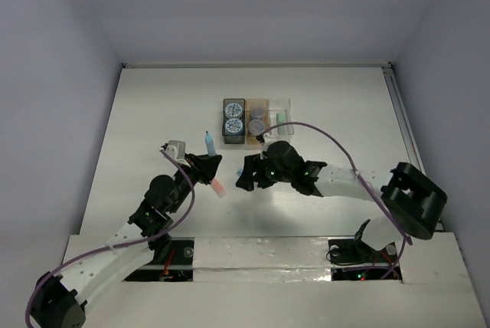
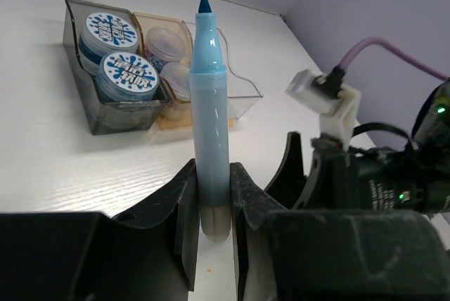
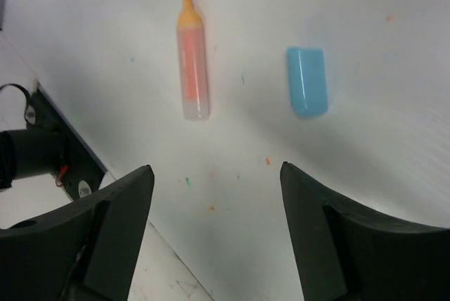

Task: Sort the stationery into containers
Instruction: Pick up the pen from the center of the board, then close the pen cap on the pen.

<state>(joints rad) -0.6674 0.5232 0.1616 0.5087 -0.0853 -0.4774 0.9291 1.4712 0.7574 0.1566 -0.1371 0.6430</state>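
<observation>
The left jaws clamp the base of an uncapped light-blue plastic marker (image 2: 211, 104), its long axis standing roughly upright, tip up, while the right jaws gape wide above an orange marker (image 3: 192, 62) on the white tabletop (image 3: 365, 5).

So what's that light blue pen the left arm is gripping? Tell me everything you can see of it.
It is a light blue marker with a translucent, plastic-looking barrel, a cone-shaped neck and a bare dark blue felt tip; no cap is on it. Its butt end looks brownish. The left gripper pinches it near that end between two black fingers; nothing else visibly touches it. Its tip points up.
</observation>
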